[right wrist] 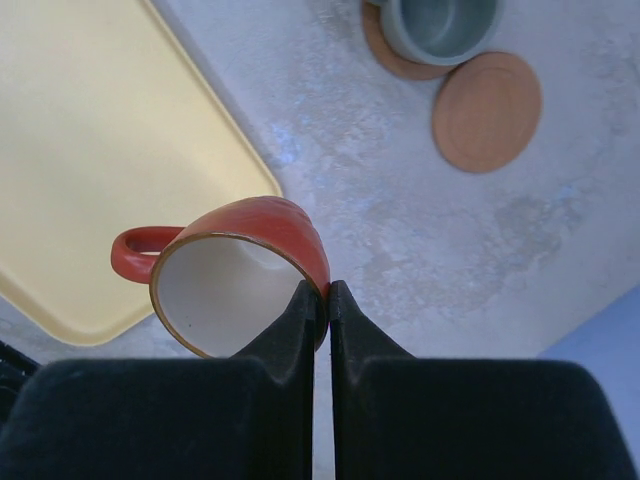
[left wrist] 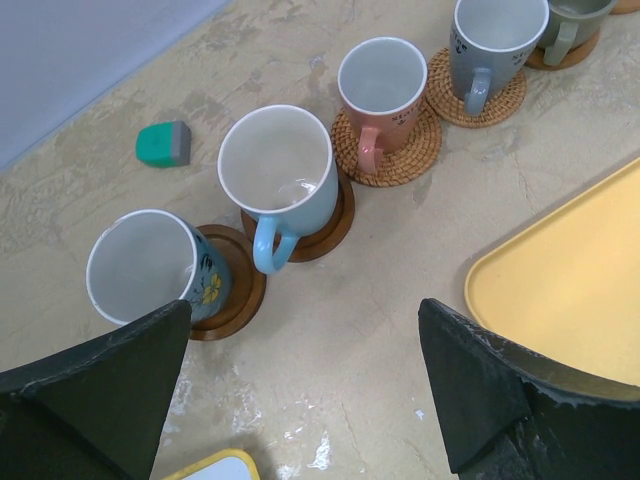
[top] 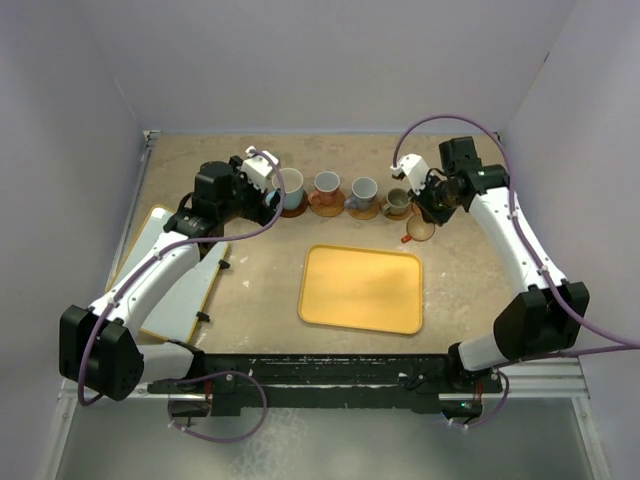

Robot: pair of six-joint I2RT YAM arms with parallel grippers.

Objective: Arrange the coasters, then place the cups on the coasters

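Observation:
Five cups stand in a row on coasters: a dark blue flowered cup [left wrist: 143,266], a light blue cup [left wrist: 278,165], a pink cup [left wrist: 382,78], a grey cup [left wrist: 498,30] and a small grey cup [right wrist: 440,25]. My right gripper [right wrist: 327,295] is shut on the rim of a small orange cup [right wrist: 245,275], which hangs tilted above the table by the tray's corner. A bare orange-brown coaster [right wrist: 487,110] lies beside the small grey cup. My left gripper [left wrist: 305,380] hangs open and empty, high over bare table just short of the two blue cups.
A yellow tray [top: 362,288] lies mid-table, in front of the row. A small teal block [left wrist: 163,143] sits behind the blue cups near the back wall. A white board with a yellow edge [top: 175,290] lies at the left under my left arm.

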